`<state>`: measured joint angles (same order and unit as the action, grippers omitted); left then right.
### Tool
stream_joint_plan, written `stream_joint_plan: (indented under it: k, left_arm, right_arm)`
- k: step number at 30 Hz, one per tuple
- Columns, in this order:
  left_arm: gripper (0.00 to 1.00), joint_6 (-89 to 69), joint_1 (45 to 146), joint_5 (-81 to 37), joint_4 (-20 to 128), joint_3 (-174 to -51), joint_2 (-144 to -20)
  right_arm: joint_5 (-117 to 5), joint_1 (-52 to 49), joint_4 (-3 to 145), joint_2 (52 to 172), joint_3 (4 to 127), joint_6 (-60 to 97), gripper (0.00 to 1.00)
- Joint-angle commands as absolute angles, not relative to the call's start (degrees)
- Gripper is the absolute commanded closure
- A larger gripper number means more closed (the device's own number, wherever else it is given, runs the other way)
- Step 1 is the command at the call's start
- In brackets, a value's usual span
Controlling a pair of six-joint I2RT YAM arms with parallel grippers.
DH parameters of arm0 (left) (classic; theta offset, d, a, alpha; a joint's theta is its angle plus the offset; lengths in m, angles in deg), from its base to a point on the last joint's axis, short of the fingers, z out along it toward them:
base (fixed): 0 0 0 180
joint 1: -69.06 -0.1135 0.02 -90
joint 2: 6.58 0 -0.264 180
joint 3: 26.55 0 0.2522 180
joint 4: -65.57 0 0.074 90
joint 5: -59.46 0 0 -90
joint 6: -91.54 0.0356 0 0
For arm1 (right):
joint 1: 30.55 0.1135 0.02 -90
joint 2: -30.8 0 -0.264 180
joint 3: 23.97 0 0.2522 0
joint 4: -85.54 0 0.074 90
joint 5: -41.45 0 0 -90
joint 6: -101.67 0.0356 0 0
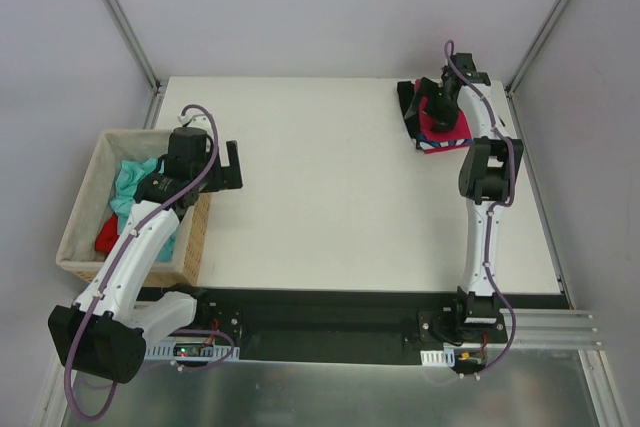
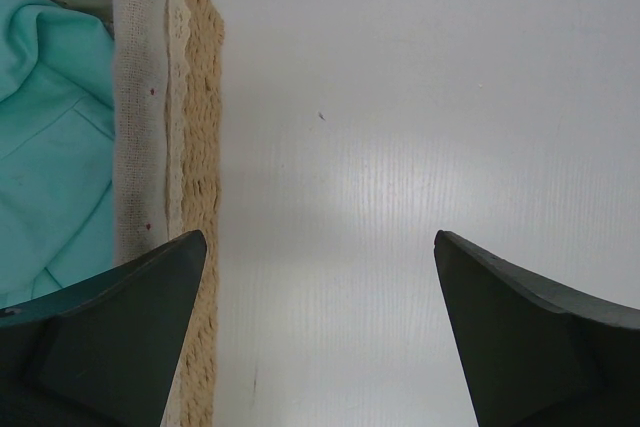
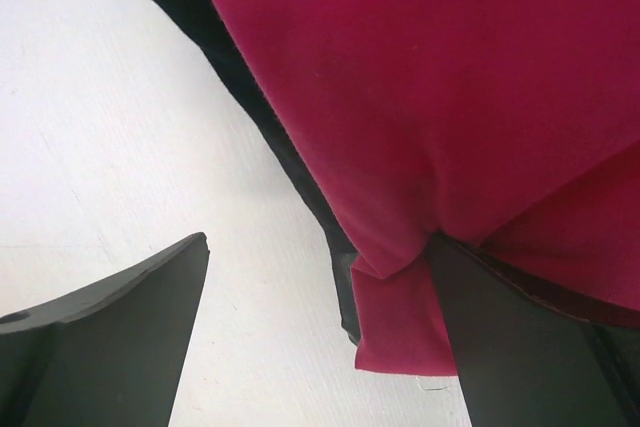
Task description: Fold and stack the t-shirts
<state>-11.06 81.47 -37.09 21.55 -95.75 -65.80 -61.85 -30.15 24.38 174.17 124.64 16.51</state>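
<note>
A folded stack lies at the table's far right: a magenta-pink t-shirt on top of a black t-shirt, with a striped edge showing at the near side. My right gripper hovers open over the stack's left edge. One finger is above bare table, and the other touches a small magenta fold. A teal-green t-shirt and a bright red t-shirt lie crumpled in the basket. Beside the basket's right wall, my left gripper is open and empty.
The tan wicker basket with cloth lining stands at the table's left edge, its right wall under my left arm. White tabletop spreads between basket and stack. Metal frame posts rise at the far corners.
</note>
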Motion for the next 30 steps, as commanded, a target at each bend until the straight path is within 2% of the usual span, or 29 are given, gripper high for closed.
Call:
stream_joint_plan:
  k: [1,6,15,30]
  left_arm:
    - [0.01,-10.3,82.0,-38.2,22.5,-95.8,-66.0]
    - [0.01,-10.3,82.0,-38.4,22.5,-95.8,-66.1]
    - [0.01,-10.2,82.0,-38.1,22.5,-95.9,-66.2]
    - [0.01,-10.2,82.0,-38.1,22.5,-95.6,-65.5]
  right_arm:
    - [-59.1,-32.5,22.2,177.8,126.2,16.9,0.04]
    - [-58.7,-33.3,22.0,179.4,129.7,17.3,0.04]
    - [-55.5,-33.5,22.9,176.9,127.3,15.5,0.04]
    - [-54.1,-36.4,24.4,178.5,130.8,16.2,0.04]
